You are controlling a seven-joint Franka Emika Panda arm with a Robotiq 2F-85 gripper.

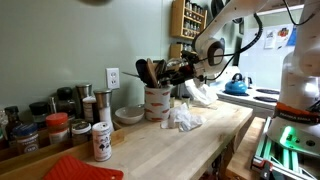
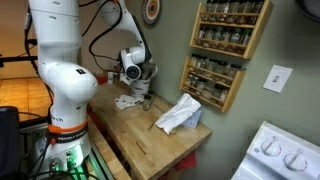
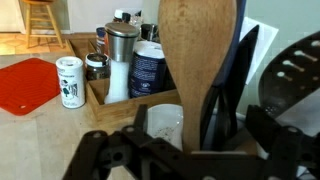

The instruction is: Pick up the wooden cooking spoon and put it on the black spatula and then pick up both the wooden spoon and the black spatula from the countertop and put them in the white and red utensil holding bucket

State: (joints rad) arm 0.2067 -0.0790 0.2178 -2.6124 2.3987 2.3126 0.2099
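Observation:
In the wrist view the wooden spoon [image 3: 200, 60] and the black spatula [image 3: 235, 90] stand side by side, their handles running down between my gripper's fingers [image 3: 200, 145], which are open. In an exterior view my gripper [image 1: 185, 68] is open above the white and red utensil bucket [image 1: 157, 102], with the spoon and spatula heads [image 1: 150, 70] over its mouth. They stand in the bucket. In an exterior view the gripper [image 2: 143, 88] hangs over the countertop by the wall, and the bucket shows under it.
A white bowl [image 1: 128, 115] sits beside the bucket and also shows in the wrist view [image 3: 165, 125]. Spice jars [image 1: 70, 125], a white shaker [image 1: 101, 142] and a red mat [image 1: 80, 168] fill the near counter. Crumpled white cloths [image 1: 185, 117] lie nearby. A black slotted utensil [image 3: 295, 70] is close beside the gripper.

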